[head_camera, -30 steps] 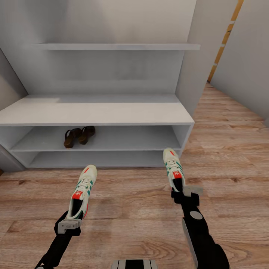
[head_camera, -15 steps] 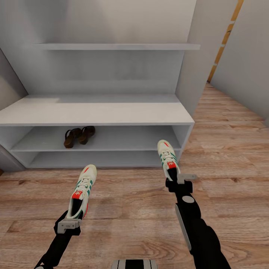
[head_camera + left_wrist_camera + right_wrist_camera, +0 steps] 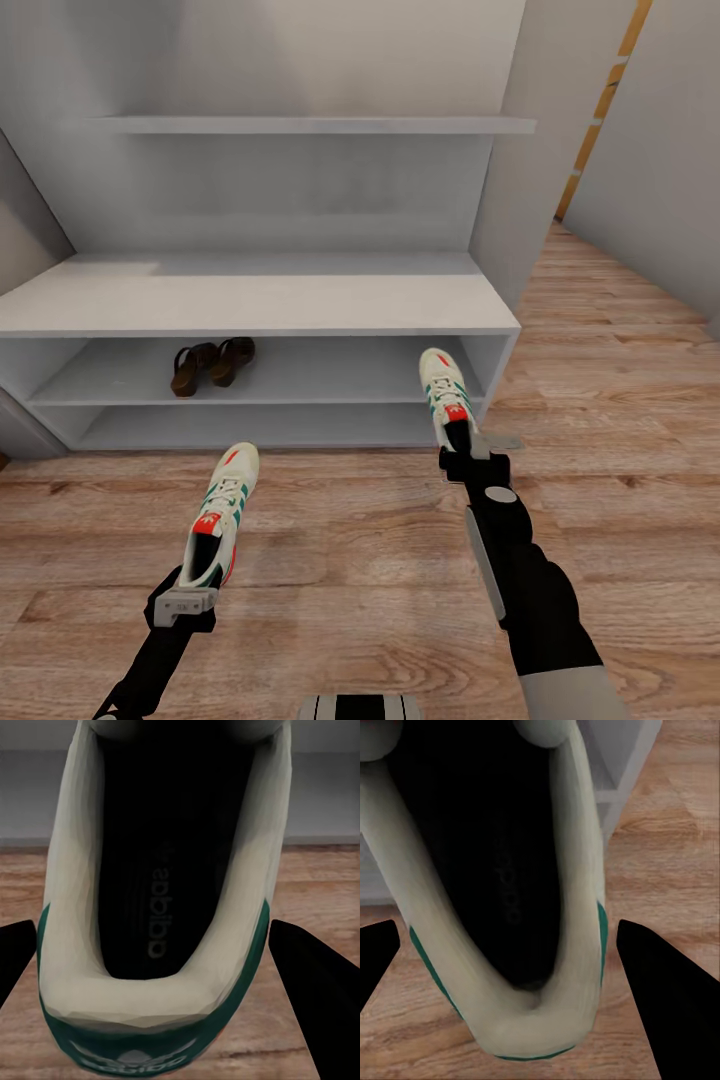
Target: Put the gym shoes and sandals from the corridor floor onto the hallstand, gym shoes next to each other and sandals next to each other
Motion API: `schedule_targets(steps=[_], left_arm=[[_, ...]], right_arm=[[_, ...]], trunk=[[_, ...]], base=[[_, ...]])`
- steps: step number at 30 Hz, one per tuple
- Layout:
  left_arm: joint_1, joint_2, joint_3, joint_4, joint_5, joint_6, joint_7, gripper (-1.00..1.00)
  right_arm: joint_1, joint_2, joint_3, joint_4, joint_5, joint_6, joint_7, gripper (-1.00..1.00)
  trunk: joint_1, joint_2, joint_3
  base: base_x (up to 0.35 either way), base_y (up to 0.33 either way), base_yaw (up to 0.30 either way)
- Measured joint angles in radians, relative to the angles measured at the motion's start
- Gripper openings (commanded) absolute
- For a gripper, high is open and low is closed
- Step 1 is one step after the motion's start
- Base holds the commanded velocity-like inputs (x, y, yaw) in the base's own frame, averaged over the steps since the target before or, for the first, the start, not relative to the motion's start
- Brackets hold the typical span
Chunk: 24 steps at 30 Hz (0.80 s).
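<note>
The right pincer pinches one gym shoe at the hallstand's lower shelf; the left pincer pinches the other gym shoe over the floor; the toe could bump the shelf edge and slip out.

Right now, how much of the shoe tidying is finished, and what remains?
Done: both sandals sit side by side on the hallstand's upper tier. In hand: the left gripper holds one gym shoe over the floor; the right gripper holds the other gym shoe, toe at the tier's edge. Left: set both sneakers together on the rack.
</note>
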Motion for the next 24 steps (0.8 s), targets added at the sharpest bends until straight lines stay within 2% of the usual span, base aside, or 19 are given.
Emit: schedule_targets(steps=[3,6,9,14,24], left_arm=[[0.000,0.000,0.000,0.001,0.001,0.000,0.000,-1.00],[0.000,0.000,0.000,0.001,0.001,0.000,0.000,-1.00],[0.000,0.000,0.001,0.001,0.001,0.000,0.000,-1.00],[0.000,0.000,-0.001,0.002,-0.002,0.000,0.003,-1.00],[0.000,0.000,-0.004,0.002,-0.005,0.000,0.004,-1.00]], right_arm=[[-0.016,-0.001,0.000,0.001,-0.050,0.000,-0.001,-1.00],[-0.021,-0.002,-0.003,0.002,-0.076,-0.010,-0.001,-1.00],[-0.021,-0.004,-0.002,0.007,-0.099,-0.057,-0.001,-1.00],[-0.016,-0.005,0.001,0.050,-0.114,-0.158,-0.003,-1.00],[-0.015,-0.005,0.002,0.105,-0.121,-0.195,-0.002,-1.00]], trunk=[[0.000,0.000,0.000],[0.000,0.000,0.000],[0.000,0.000,0.000],[0.000,0.000,0.000],[0.000,0.000,0.000]], base=[[0.000,0.000,0.000],[0.000,0.000,0.000],[0.000,0.000,0.000],[0.000,0.000,0.000],[0.000,0.000,0.000]])
